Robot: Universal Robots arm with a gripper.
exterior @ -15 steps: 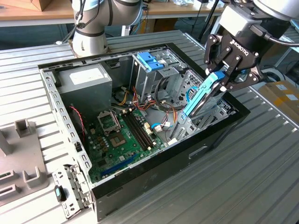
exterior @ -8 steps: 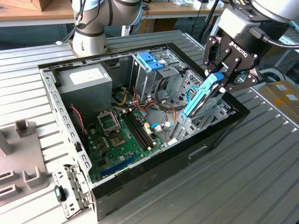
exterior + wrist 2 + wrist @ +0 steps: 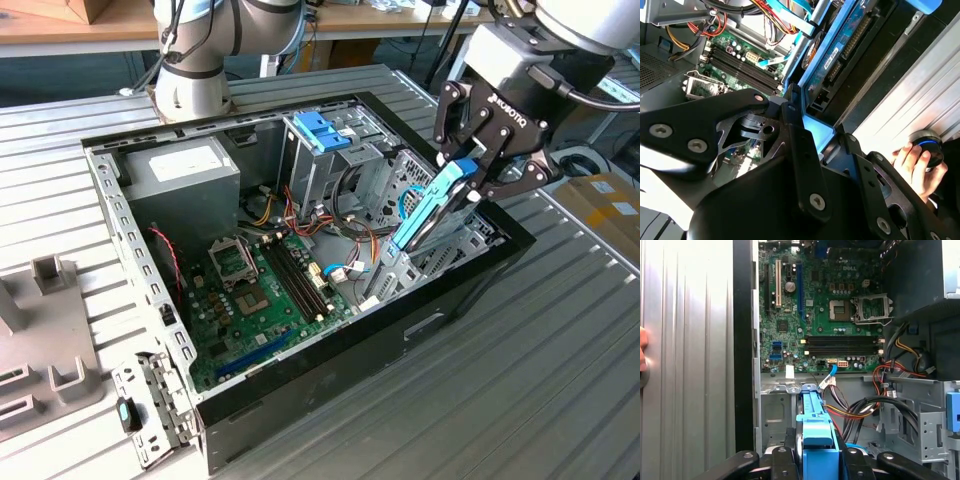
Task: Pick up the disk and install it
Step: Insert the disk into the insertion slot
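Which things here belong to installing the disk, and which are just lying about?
Job: disk, claw shut on it, open computer case.
Lying about: grey metal box, blue handle, grey fixtures beside the case.

gripper (image 3: 470, 172) housing: one short word in white capitals on black, seen in the exterior view.
disk (image 3: 835, 55) label: dense fine print in the second wrist view, too small to read.
motherboard (image 3: 830, 315): one white printed word above the socket and tiny white markings by the slots, in the first wrist view.
grey box (image 3: 190, 190) sticker: white, print illegible.
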